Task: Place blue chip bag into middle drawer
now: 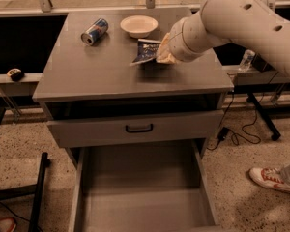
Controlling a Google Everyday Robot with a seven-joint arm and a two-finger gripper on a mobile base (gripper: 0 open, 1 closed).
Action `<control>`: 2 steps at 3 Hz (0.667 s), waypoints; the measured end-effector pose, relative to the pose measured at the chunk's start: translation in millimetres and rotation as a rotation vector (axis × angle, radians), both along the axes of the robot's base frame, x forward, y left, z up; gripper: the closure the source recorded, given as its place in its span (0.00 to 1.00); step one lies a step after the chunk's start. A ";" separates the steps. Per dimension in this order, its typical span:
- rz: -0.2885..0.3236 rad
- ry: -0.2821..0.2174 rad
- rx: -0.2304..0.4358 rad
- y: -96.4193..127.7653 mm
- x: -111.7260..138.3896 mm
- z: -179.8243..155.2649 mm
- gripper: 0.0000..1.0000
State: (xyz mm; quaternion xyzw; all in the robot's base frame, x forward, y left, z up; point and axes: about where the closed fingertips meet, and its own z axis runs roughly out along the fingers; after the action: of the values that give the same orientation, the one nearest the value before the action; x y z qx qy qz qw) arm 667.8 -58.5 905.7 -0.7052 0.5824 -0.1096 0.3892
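The blue chip bag (145, 51) is on the grey cabinet top (111, 76), right of centre, its right end raised a little with a shadow under it. My gripper (163, 53) is at the bag's right end and shut on it, with the thick white arm (232, 18) coming in from the upper right. The middle drawer (145, 202) is a grey metal tray pulled out wide at the bottom of the cabinet, with nothing in it. It lies well below and in front of the bag.
A blue-silver drink can (94, 31) lies on its side at the back left of the top. A pale bowl (139, 25) stands just behind the bag. A closed drawer front with a black handle (139, 128) sits above the open tray. A person's shoe (273, 179) is on the floor at right.
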 end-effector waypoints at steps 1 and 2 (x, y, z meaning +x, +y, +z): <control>0.046 -0.079 0.058 -6.2 -30.7 40.0 1.00; 0.098 -0.144 0.084 -20.6 -92.5 79.5 1.00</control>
State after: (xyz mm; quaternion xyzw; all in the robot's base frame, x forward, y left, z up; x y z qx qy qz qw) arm 575.3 -79.1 985.2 -0.7062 0.5218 -0.1163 0.4641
